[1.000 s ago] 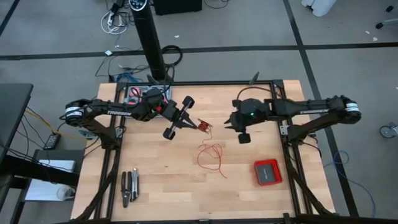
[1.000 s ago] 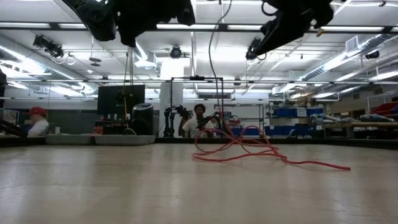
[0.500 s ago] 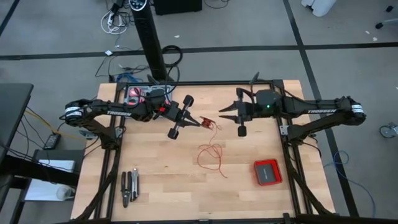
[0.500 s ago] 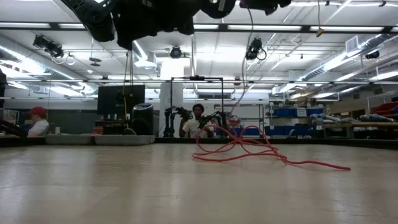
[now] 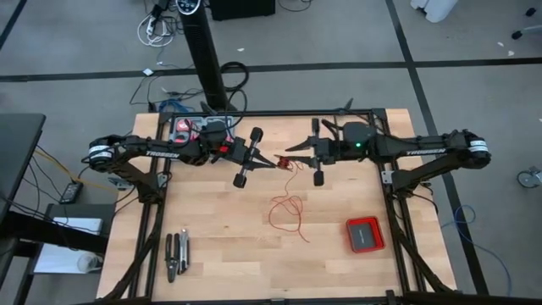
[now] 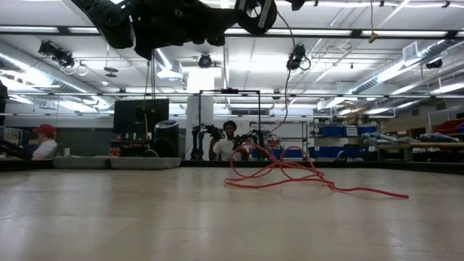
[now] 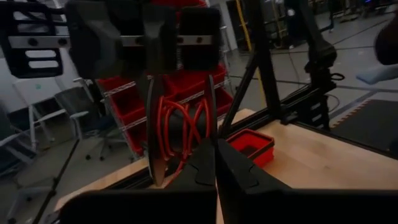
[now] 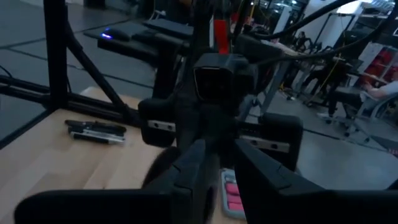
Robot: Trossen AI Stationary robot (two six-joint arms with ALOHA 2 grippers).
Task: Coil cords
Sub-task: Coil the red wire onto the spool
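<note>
The red wire is partly wound as a small coil held above the table's middle. The rest hangs down to loose loops lying on the wood, also in the low view. My left gripper comes level from the table's left and is shut at the coil. My right gripper comes level from the right, facing it. It is narrowly open, with one finger over the coil and the other off to its far side. Red shows between them in the right wrist view. My left gripper holds the coil at its edge, pinched between its shut fingertips, which hide the exact part. The fingers come level from the table's left. The coil is lifted clear, and the wire hangs slack from it down to the loops. Only one of my right gripper's fingers is at the coil; whether it touches it, I cannot tell.
A flat red square box lies at the table's near right. Dark hand tools lie at the near left. A small bin with red parts stands at the far left corner. People sit in the room beyond.
My right gripper has swung up from a slant to nearly level. It has moved toward the table's left until one finger reaches the coil at my left gripper. My left gripper has shifted slightly toward the far right. The loose loops have stayed on the table.
</note>
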